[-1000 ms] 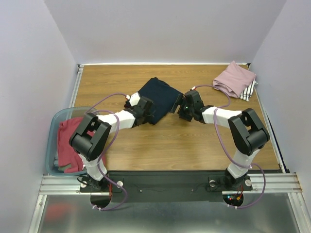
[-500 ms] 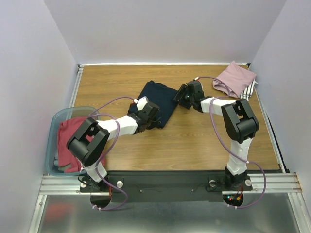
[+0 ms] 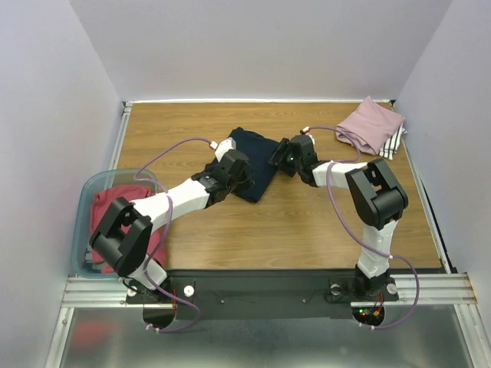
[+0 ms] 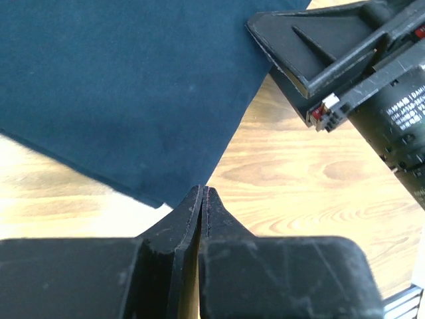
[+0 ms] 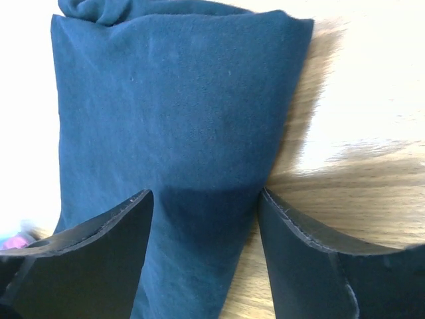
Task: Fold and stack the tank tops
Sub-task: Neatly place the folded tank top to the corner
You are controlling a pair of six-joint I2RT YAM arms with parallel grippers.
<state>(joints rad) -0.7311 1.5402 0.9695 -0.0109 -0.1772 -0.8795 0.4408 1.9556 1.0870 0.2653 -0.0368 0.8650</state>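
A folded navy tank top (image 3: 257, 153) lies at the table's middle. My left gripper (image 3: 242, 178) is shut with nothing between its jaws, its tip (image 4: 202, 191) over the navy top's (image 4: 126, 86) near edge. My right gripper (image 3: 282, 157) is open at the top's right edge, its fingers (image 5: 302, 239) either side of the navy cloth (image 5: 172, 113). A dusty pink top (image 3: 372, 125) lies folded at the far right on a white black-striped one (image 3: 393, 143). Red tops (image 3: 107, 222) lie in the tub.
A translucent teal tub (image 3: 83, 201) stands at the left edge, on the wooden table (image 3: 307, 230). White walls close in the table on the left, back and right. The right gripper's body shows in the left wrist view (image 4: 372, 73).
My left gripper has moved farther out along the navy top. My right gripper has swung up and left to the top's right edge. The navy top has shifted slightly.
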